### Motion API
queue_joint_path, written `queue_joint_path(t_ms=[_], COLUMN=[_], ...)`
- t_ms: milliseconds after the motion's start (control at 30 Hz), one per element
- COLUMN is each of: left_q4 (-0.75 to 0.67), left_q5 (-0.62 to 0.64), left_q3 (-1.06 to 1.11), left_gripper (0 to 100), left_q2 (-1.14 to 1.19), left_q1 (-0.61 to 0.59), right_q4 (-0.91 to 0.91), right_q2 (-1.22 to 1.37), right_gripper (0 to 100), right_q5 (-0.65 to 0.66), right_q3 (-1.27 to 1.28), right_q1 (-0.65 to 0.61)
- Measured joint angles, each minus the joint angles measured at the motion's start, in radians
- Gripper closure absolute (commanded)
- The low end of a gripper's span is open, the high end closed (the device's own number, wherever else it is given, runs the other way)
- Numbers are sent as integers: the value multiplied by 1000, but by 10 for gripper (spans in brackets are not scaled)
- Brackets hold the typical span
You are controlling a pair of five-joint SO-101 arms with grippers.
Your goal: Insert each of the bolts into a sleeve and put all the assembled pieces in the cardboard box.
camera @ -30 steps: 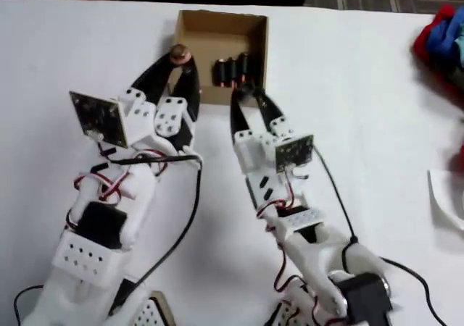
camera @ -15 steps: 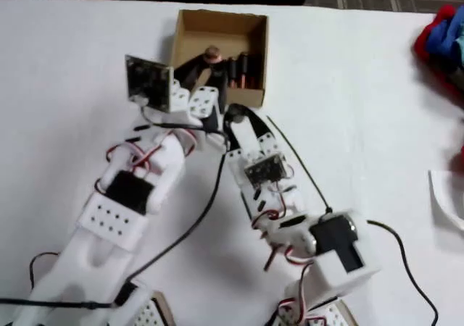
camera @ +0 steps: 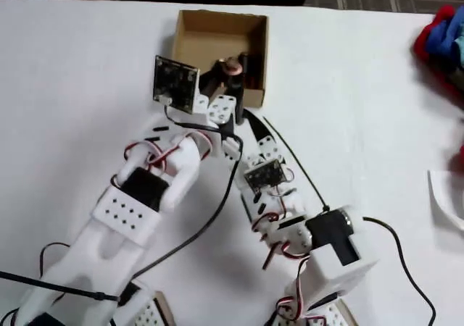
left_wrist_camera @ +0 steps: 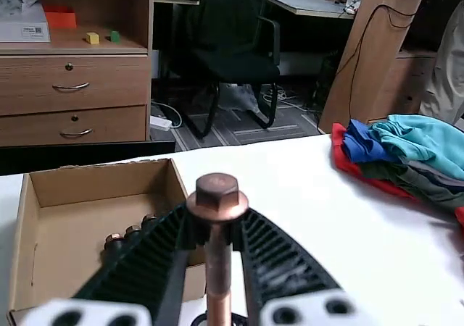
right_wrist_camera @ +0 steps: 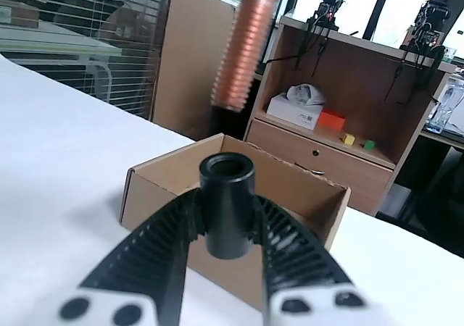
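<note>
Grasping one bolt (left_wrist_camera: 217,193) in left end effector (left_wrist_camera: 216,221), one sleeve (right_wrist_camera: 228,228) in right end effector (right_wrist_camera: 228,201), at cardboard box's (camera: 217,40) near edge, open surface (camera: 362,87) either side.

Count on inspection: one bolt (left_wrist_camera: 217,253) in left end effector. One sleeve (right_wrist_camera: 227,206) in right end effector. Three assembled pieces (left_wrist_camera: 129,233) inside the box, side by side, partly hidden. One box. One cloth pile (left_wrist_camera: 406,152) well apart from the box.

White table (camera: 377,87). Red, blue, teal cloth pile (camera: 442,40) at far right edge. Wooden drawer cabinet (left_wrist_camera: 72,94), black chair (left_wrist_camera: 232,51) beyond table.
</note>
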Motion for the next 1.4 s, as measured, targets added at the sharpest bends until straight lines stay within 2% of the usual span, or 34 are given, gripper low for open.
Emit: queue_joint_path(t_ms=[200,467,767,967,1400], left_q4=[0,-37,-64,-64,-72], left_q5=[0,0,0,0,2], left_q3=[0,-5,-5,-5,15], left_gripper=[975,975,975,975,975], left_q2=[12,71,74,74,72], left_q1=[0,2,2,2,2], right_q4=[0,6,124,181,273], right_q2=[0,-52,-167,-216,-327], right_gripper=[978,978,978,978,978], right_q5=[-9,-146,-160,-255,-267], right_q3=[0,37,60,66,104], right_q1=[-2,-2,-3,-3,-3])
